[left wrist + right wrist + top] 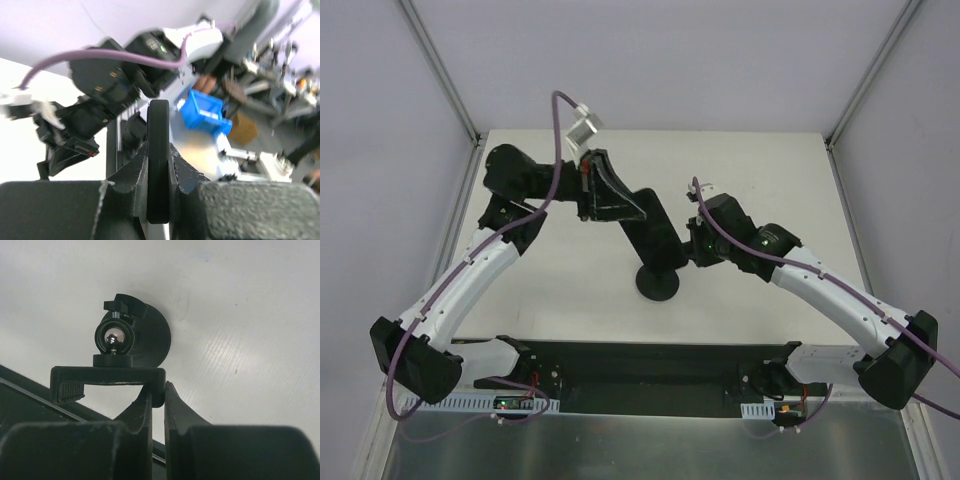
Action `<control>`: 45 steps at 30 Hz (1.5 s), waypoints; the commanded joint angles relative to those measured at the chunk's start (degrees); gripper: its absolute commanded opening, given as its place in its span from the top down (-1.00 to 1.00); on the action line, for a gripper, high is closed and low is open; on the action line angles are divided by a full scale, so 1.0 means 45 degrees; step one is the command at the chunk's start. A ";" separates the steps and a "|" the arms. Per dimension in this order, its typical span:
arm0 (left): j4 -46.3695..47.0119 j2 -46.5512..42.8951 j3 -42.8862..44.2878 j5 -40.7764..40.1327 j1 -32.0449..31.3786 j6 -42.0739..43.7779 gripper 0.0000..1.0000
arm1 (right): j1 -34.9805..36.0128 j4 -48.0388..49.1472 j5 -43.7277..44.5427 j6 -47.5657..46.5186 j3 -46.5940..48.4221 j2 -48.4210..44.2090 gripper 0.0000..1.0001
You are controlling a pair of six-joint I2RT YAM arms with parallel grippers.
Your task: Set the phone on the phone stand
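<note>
Top view: stand [658,283] upright on table [770,170], disc base just 6 o'clock of table centre.

Left gripper [620,203], at 11 o'clock from the base, is clamped on the phone [655,230]. The phone is off the table and slants from 11 o'clock down toward the stand top; whether they touch I cannot tell. Left wrist view: phone [159,160] edge-on between the fingers [131,172].

Right gripper [698,245], at 2 o'clock from the base, is pinched narrow on the end of the stand's bracket [107,376], per the right wrist view.
</note>
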 commanded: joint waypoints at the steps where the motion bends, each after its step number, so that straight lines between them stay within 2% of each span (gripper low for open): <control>1: 0.7996 -0.0027 -0.1273 -0.0485 0.1851 -0.9920 1.00 | 0.0401 0.0616 0.1785 0.1315 0.0928 -0.0433 0.99; 2: 0.8336 0.0167 -0.1566 -0.0544 0.1893 -1.1108 1.00 | 0.0402 0.0674 0.1844 0.1373 0.0869 -0.0452 0.99; 5: 0.9685 0.0499 -0.1919 -0.0622 0.1991 -1.2346 1.00 | 0.0460 0.0850 0.1942 0.1433 0.0673 -0.0570 0.99; 17: 0.9181 0.0598 -0.2057 -0.0681 0.2167 -1.2118 1.00 | 0.0499 0.0829 0.1728 0.0925 0.0674 -0.0550 0.99; 21: 0.8030 0.0345 -0.2194 -0.0643 0.2167 -1.1025 1.00 | 0.0538 0.0928 0.1474 0.0925 0.0653 -0.0492 0.99; 22: 0.6906 0.0267 -0.2174 -0.0604 0.2187 -1.0578 1.00 | 0.0519 0.0909 0.1415 0.0905 0.0673 -0.0472 0.99; 24: 0.5146 -0.0278 -0.1922 -0.0545 0.2187 -0.8064 1.00 | 0.0616 0.0987 0.1240 0.0789 0.0712 -0.0433 0.99; 25: 0.2488 -0.0551 -0.1746 -0.0583 0.2148 -0.6720 1.00 | 0.0655 0.0968 0.1181 0.0749 0.0751 -0.0375 0.99; 26: 0.1146 -0.1192 -0.1319 -0.0719 0.2109 -0.3380 1.00 | 0.0675 0.1025 0.1103 0.0672 0.0751 -0.0336 0.99; 28: -0.1512 -0.1840 -0.1082 -0.1109 0.1895 -0.0023 1.00 | 0.0714 0.1162 0.0577 0.0342 0.0848 -0.0257 0.99; 29: -0.2490 -0.2288 -0.1119 -0.1053 0.1546 0.2371 1.00 | 0.0714 0.1279 0.0382 0.0165 0.0888 -0.0199 0.99; 31: -0.2520 -0.2700 -0.1508 -0.0060 0.1154 0.3892 1.00 | 0.0695 0.1474 -0.0457 -0.0749 0.0869 -0.0121 0.99; 32: -0.2520 -0.2741 -0.1858 0.0176 0.0610 0.5234 1.00 | 0.0695 0.2017 -0.0789 -0.1470 0.0752 -0.0140 0.99; 33: -0.2520 -0.2761 -0.2016 0.0410 0.0353 0.5788 1.00 | 0.0676 0.2235 -0.1450 -0.1825 0.0635 -0.0217 0.99; 37: -0.2734 -0.2003 -0.1941 0.0939 -0.0839 0.7686 1.00 | 0.0480 0.1613 -0.1846 -0.2668 0.1316 0.0269 0.99; 45: -0.4921 0.0225 -0.0242 0.0395 -0.1173 1.1105 1.00 | 0.0188 0.1651 -0.3115 -0.3800 0.1785 0.0933 0.99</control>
